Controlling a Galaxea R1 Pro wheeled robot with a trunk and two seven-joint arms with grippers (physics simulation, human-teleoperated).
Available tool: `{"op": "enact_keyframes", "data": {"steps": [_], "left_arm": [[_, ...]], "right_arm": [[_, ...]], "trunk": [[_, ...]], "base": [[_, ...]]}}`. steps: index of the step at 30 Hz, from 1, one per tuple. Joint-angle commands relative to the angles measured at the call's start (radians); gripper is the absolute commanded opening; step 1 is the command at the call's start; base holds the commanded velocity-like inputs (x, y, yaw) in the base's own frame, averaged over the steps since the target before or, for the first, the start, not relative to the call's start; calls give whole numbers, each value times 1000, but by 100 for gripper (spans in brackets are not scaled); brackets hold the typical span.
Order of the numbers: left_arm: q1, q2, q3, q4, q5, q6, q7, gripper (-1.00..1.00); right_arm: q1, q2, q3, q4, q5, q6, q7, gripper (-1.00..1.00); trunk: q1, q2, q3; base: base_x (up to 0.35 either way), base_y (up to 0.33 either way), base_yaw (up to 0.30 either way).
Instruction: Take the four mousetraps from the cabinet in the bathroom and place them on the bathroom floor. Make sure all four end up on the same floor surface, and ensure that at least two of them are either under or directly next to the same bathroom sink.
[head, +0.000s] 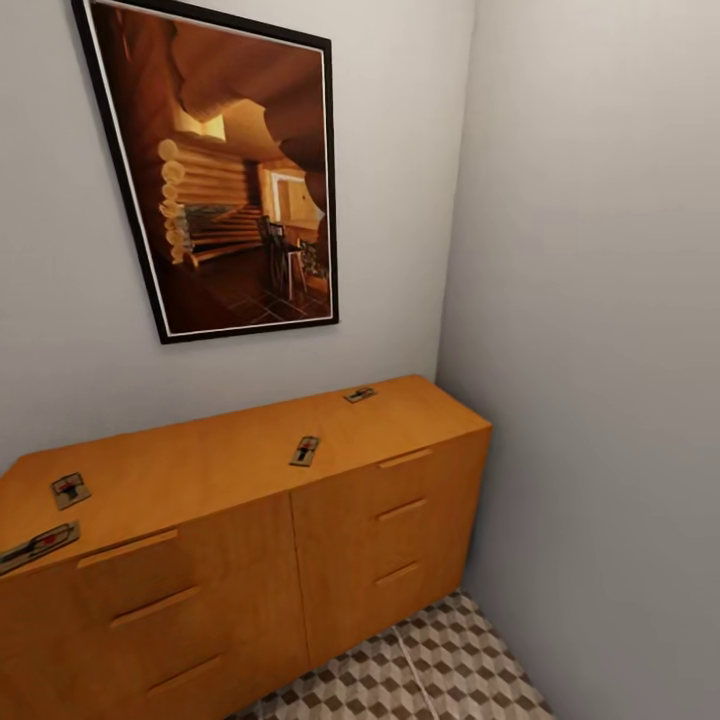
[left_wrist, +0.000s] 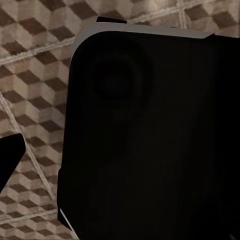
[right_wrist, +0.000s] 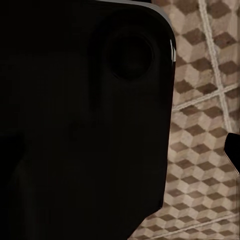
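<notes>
Ahead, four mousetraps lie flat on our orange-brown cabinet (head: 250, 470): one (head: 360, 394) near the wall, one (head: 305, 450) mid-top, two (head: 70, 489) (head: 38, 546) at its left end, each brown wood with grey metal. Cube-patterned bathroom floor (head: 440, 670) spreads below. Both wrist views show a dark rounded housing (left_wrist: 150, 135) over tiles; we cannot tell whether either gripper is parted or closed.

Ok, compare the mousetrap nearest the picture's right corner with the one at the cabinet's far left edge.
The back-right mousetrap lies near the wall; the far-left mousetrap lies at the front edge, cut off by the view. The back one looks smaller. Both lie flat on the cabinet top.
</notes>
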Motion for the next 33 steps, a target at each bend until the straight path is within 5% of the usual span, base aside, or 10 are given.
{"op": "enact_keyframes", "data": {"steps": [1, 33], "left_arm": [[0, 0, 0, 0, 10, -2, 0, 100], [0, 0, 1, 0, 20, -4, 0, 100]], "right_arm": [[0, 0, 1, 0, 0, -3, 0, 100], [0, 0, 1, 0, 0, -3, 0, 100]], "trunk": [[0, 0, -1], [0, 0, -1]], "base": [[63, -26, 177], [10, -4, 256]]}}
